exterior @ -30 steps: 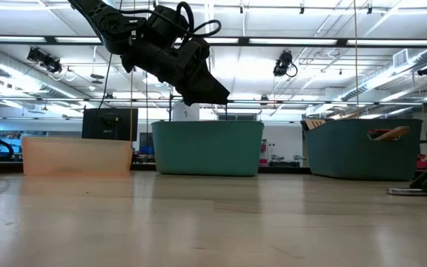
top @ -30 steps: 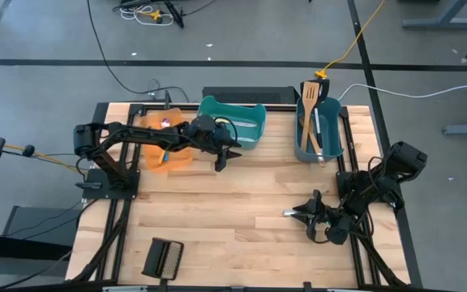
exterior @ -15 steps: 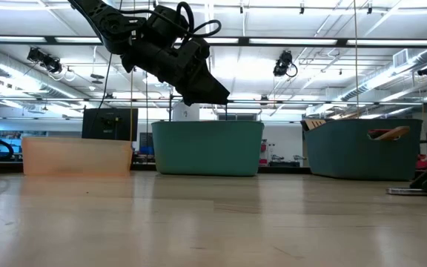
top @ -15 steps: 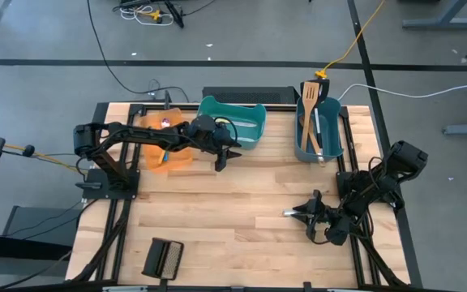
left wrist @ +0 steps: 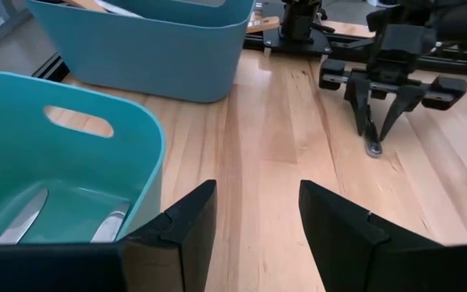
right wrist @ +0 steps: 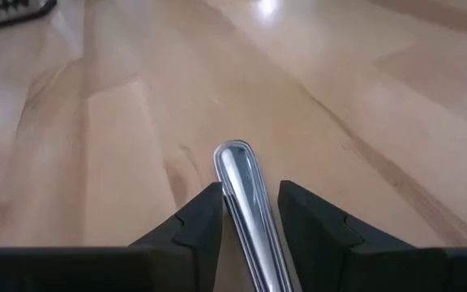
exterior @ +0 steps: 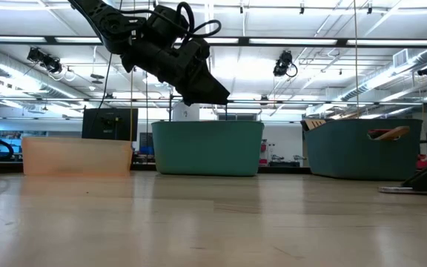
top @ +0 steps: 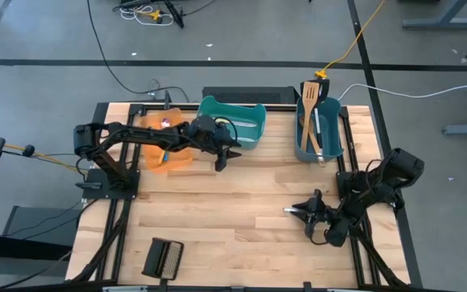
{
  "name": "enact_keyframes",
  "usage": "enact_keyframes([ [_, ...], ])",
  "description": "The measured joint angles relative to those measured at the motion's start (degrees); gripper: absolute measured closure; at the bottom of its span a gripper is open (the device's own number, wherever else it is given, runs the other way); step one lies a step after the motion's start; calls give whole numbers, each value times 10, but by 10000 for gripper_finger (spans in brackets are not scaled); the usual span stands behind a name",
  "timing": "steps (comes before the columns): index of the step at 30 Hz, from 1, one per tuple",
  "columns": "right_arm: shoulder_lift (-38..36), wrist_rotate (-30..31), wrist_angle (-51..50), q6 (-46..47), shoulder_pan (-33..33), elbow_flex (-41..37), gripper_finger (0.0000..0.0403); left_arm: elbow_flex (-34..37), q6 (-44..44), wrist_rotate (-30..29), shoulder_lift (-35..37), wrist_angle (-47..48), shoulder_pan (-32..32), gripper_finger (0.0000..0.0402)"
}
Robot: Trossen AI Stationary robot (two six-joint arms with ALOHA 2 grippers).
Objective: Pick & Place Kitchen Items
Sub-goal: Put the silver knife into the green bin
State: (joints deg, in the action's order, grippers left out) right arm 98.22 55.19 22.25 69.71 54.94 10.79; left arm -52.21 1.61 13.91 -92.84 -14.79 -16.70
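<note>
My right gripper (top: 306, 213) is near the table's right front, part open around a silver table knife (right wrist: 237, 166) that sticks out toward the table's left (top: 289, 212). The knife also shows low over the wood in the low view (exterior: 397, 189). My left gripper (top: 221, 161) hangs open and empty above the table beside the teal bin (top: 250, 122), which holds silver knives (left wrist: 23, 217). The blue-grey bin (top: 331, 146) holds wooden spatulas (top: 308, 122) and a black slotted spatula (top: 310, 89). My right gripper has the knife's handle (right wrist: 250, 212) between its two fingers, which lie along it, with the rounded end (right wrist: 235, 154) sticking out in front. Seen from the left wrist view, the fingers (left wrist: 362, 113) slant down to it. I cannot tell whether the knife rests on the table.
An orange bin (top: 156, 158) with small items stands at the far left beside the teal bin. A black ribbed block (top: 162, 258) lies at the near left edge. Bare wood (top: 233, 211) spreads between the two arms.
My right arm has shifted a little, and the knife between its fingers has moved slightly toward the table's back. My left arm has kept still.
</note>
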Motion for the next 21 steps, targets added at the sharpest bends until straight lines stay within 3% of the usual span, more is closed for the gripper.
enact_keyframes([
  [5, 46, 36, 70, -31, 4, -2, 262, 0, 0, -12, 0, 0, 6, 220],
  [21, 57, 41, 68, -21, 2, 2, 262, 0, 0, -17, 0, -3, 6, 220],
])
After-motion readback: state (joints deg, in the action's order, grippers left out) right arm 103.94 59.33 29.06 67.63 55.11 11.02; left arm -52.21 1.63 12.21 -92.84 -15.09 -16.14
